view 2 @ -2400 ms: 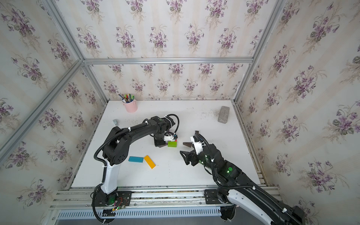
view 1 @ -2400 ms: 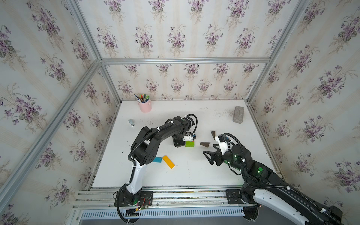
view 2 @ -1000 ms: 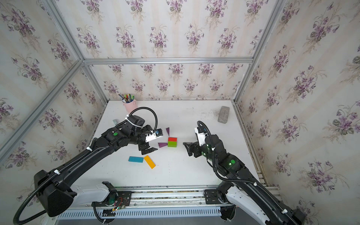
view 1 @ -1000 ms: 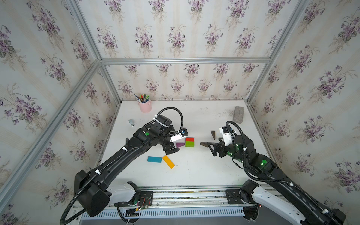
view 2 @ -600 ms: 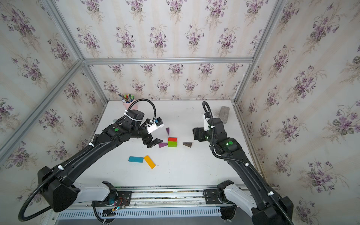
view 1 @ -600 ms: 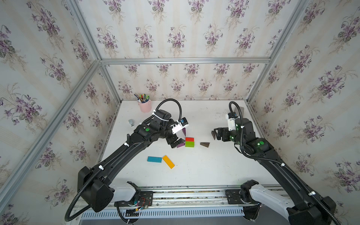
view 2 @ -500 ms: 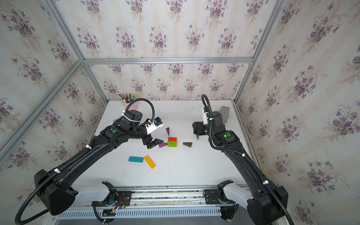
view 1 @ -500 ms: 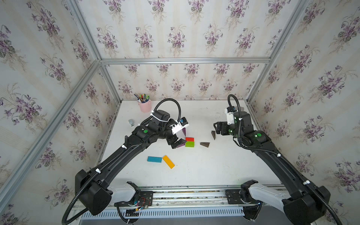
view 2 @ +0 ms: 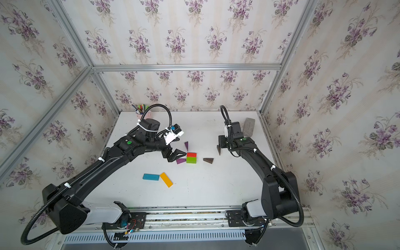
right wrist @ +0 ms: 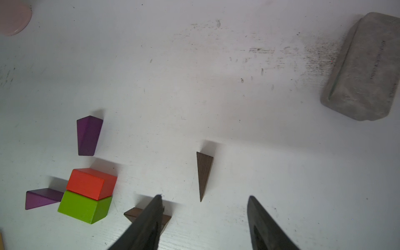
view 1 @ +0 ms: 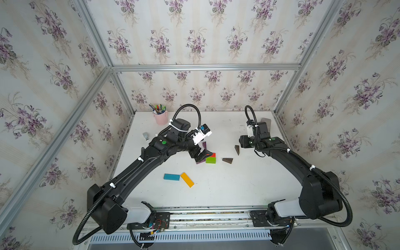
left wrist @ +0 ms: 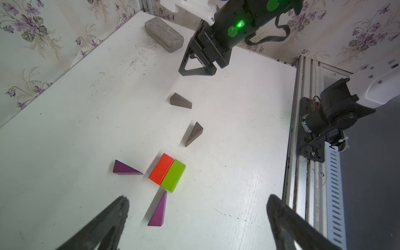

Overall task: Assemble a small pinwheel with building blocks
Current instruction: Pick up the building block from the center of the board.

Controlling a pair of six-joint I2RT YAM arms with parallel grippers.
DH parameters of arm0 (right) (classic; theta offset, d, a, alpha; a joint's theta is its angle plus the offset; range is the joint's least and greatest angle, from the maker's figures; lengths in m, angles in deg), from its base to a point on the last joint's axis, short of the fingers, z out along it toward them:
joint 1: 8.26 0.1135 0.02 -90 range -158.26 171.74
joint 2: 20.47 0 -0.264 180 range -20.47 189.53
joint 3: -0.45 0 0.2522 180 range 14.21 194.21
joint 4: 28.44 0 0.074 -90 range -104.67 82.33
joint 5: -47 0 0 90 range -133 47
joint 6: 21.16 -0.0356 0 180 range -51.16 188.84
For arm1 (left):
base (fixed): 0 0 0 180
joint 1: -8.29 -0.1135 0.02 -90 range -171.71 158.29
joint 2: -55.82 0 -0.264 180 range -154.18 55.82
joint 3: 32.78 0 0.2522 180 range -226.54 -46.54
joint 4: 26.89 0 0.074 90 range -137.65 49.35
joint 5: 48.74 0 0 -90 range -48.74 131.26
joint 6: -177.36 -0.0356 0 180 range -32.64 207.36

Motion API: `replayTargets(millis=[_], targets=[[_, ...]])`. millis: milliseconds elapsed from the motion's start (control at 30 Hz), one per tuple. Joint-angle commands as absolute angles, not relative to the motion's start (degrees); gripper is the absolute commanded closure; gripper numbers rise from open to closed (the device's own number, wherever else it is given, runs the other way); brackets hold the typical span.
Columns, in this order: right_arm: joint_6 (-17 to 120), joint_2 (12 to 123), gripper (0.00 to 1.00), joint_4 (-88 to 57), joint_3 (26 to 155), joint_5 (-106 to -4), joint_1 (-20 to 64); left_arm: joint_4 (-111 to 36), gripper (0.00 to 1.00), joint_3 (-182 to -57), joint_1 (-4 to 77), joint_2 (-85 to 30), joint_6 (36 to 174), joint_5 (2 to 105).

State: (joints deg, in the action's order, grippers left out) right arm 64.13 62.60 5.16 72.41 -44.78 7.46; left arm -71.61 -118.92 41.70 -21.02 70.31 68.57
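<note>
The counter [view 2: 216,190] carries eight building blocks, four bars and four wedges: one red bar [view 2: 191,154], one green bar [view 2: 191,160], one blue bar [view 2: 150,176], one yellow bar [view 2: 166,179], two purple wedges [view 2: 186,145] [view 2: 181,160] and two dark brown wedges [view 2: 208,160] [view 2: 218,149]. Besides these there is one grey slab [view 2: 248,127], one pink cup [view 1: 161,118] holding a bunch of pens [view 1: 159,107] too crowded to count, and one small grey object [view 1: 146,135] whose kind cannot be told.

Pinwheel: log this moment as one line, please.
red-green centre joined | purple wedges near it | brown wedges loose | blue bar, yellow bar aside | left pincer open, empty | right pincer open, near far brown wedge
</note>
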Motion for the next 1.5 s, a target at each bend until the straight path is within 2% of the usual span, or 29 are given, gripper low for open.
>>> replayTargets(millis=[0, 767, 1067, 1200, 1300, 1467], targets=[[66.68, 65.77, 0.35, 3.26, 72.4, -45.89, 7.39, -71.54, 0.0, -118.7, 41.84, -20.82, 71.06, 70.23], [66.77, 69.69, 0.35, 1.92, 71.91, -45.49, 7.39, -71.69, 0.0, -118.79, 42.21, -22.03, 72.26, 64.96], [66.34, 71.34, 0.36, 1.84, 72.05, -45.19, 7.38, -73.96, 0.0, -119.76, 42.3, -23.61, 73.62, 55.43], [66.12, 71.86, 0.38, 1.94, 72.33, -45.34, 7.38, -74.25, 0.0, -119.76, 42.25, -24.9, 75.7, 47.58], [65.86, 72.15, 0.4, 1.05, 71.73, -45.79, 7.47, -78.37, 0.0, -122.93, 42.17, -30.97, 76.84, 43.92], [66.2, 74.08, 0.4, 1.05, 72.98, -43.0, 7.47, -81.1, 0.0, -125.65, 42.04, -32.67, 77.38, 48.58]])
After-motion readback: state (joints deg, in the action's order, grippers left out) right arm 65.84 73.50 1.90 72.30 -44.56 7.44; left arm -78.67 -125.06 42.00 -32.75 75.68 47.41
